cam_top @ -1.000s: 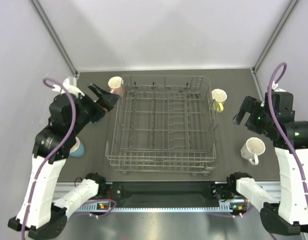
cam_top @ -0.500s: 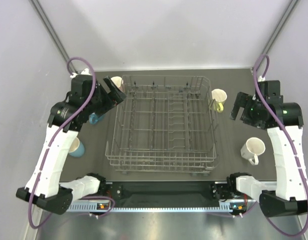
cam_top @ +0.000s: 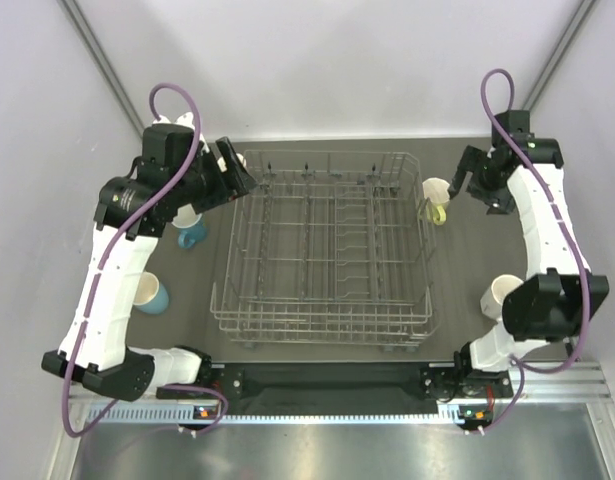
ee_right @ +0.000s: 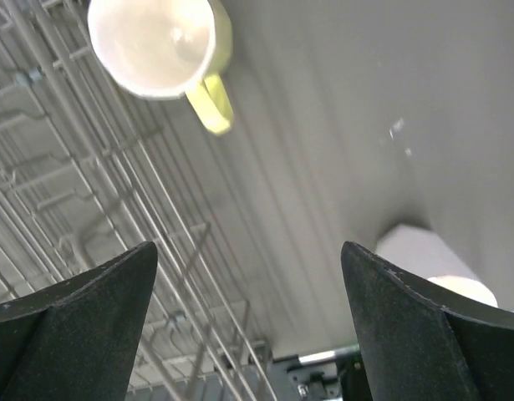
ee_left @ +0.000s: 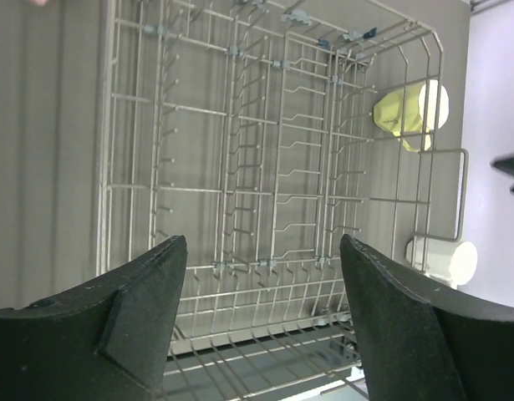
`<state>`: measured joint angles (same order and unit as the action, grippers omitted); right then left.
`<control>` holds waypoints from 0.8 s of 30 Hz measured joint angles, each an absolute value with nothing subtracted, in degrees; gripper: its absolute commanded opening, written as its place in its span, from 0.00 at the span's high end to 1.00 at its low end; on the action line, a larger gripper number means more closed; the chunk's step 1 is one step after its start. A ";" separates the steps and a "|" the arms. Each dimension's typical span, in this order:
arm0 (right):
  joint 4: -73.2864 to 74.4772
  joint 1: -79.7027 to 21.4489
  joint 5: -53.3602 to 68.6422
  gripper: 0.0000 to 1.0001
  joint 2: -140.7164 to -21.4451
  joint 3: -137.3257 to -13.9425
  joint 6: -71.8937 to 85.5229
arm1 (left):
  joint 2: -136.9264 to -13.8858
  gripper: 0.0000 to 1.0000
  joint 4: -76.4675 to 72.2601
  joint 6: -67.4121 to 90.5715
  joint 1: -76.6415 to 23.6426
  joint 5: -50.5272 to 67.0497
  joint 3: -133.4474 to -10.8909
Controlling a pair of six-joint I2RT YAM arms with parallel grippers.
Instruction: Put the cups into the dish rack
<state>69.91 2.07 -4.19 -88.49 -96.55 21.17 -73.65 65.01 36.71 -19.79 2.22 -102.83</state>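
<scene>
The grey wire dish rack [cam_top: 322,322] stands mid-table with no cups in it. The yellow cup [cam_top: 436,198] stands by its back right corner, the white cup [cam_top: 502,293] at the right front, the blue cup [cam_top: 193,236] and light blue cup [cam_top: 152,296] to the left. The pink cup is hidden under my left arm. My left gripper [cam_top: 239,174] is open and empty over the rack's back left corner. My right gripper [cam_top: 461,180] is open and empty just right of the yellow cup. The left wrist view shows the rack [ee_left: 231,150], the yellow cup [ee_left: 403,113] and the white cup [ee_left: 445,261].
Grey walls and frame posts close in the dark mat at the back and sides. In the right wrist view the yellow cup [ee_right: 156,42] sits at the top, the rack's wires [ee_right: 73,184] to the left, the white cup [ee_right: 432,267] at the right.
Both arms have swung toward the back. The left gripper moved right to the rack's back left corner. The right gripper moved back and left, close to the yellow cup.
</scene>
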 measured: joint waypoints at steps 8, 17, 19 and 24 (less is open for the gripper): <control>63.18 2.50 -2.83 0.24 -97.12 -99.33 22.35 | -75.00 0.24 65.04 33.10 -19.53 3.42 -104.25; 54.96 2.66 -1.58 0.36 -107.20 -100.79 23.16 | -78.35 0.28 65.01 30.46 -18.76 4.51 -107.48; 53.71 2.70 -1.32 0.38 -109.67 -101.60 23.14 | -79.42 0.28 65.01 29.80 -18.50 4.95 -108.55; 51.27 2.70 -0.43 0.47 -113.82 -102.56 23.14 | -81.65 0.29 65.01 28.10 -18.04 5.65 -110.54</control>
